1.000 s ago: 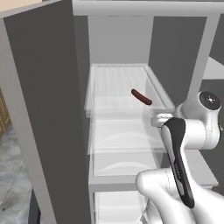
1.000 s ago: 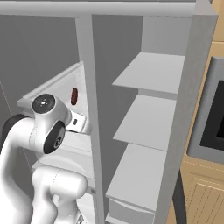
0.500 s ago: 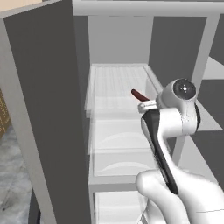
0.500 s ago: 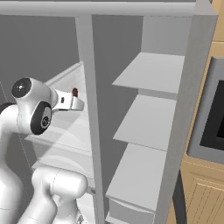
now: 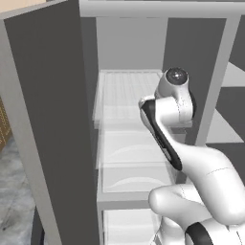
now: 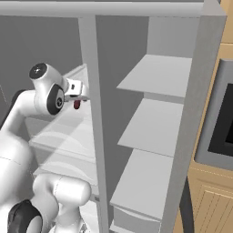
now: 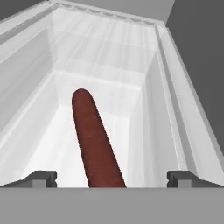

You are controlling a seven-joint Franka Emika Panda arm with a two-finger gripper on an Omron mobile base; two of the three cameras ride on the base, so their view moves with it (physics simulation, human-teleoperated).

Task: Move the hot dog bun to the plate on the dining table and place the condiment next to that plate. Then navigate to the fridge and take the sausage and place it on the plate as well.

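Left dark finger tip, then short dark red-brown sausage lying on pale grey fridge shelf tray, then right tip: jaws spread wide, empty. Sausage long axis runs straight away from the gripper, centred slightly left between tips.

Right of the grey cabinet: pale wood cabinetry with a dark built-in oven panel set above it. Far left, a sliver of wood-toned cabinet stands over mottled grey floor. A dark curved bar sits low against the wood front; can't tell what it is.
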